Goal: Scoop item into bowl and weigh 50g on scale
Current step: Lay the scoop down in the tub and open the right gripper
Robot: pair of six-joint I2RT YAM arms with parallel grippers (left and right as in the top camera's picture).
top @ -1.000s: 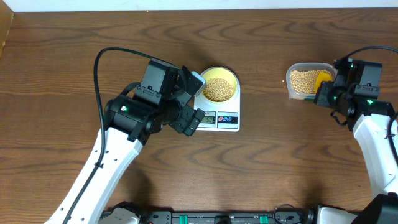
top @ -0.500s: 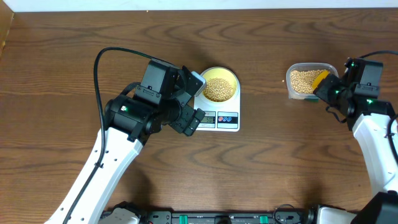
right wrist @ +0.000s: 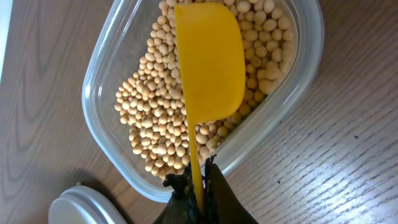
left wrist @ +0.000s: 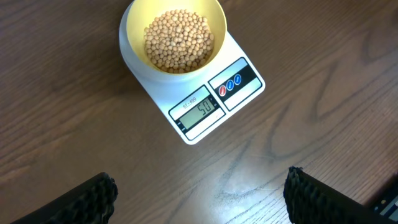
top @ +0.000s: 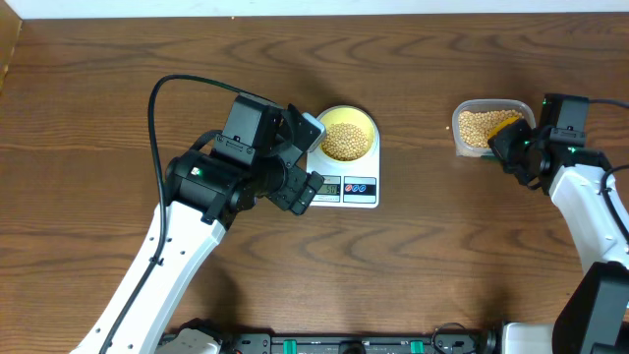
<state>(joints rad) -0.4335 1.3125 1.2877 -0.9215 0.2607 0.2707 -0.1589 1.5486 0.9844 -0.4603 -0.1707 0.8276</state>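
Observation:
The pale-yellow bowl [left wrist: 132, 17] stands on the white scale [left wrist: 249, 87], holding a heap of tan beans [left wrist: 179, 38]. The display [left wrist: 200, 107] reads 50. My left gripper [left wrist: 202, 199] hovers open over bare table just short of the scale's button edge, nothing between its fingers. In the overhead view it [top: 309, 162] is at the left of the scale [top: 360, 187] and bowl [top: 364, 117]. My right gripper [right wrist: 198, 193] is shut on the handle of a yellow scoop [right wrist: 208, 62]. The scoop sits over more beans [right wrist: 152, 124] in a clear tub [right wrist: 89, 102].
The tub [top: 460, 120] stands at the right of the table, well apart from the scale. Bare table lies beside the tub near my right gripper [top: 511, 143]. The left arm's black cable [top: 157, 98] loops over the table.
The right wrist has shifted a little to the left and turned, with the scoop still over the tub. The left arm, bowl and scale have not moved.

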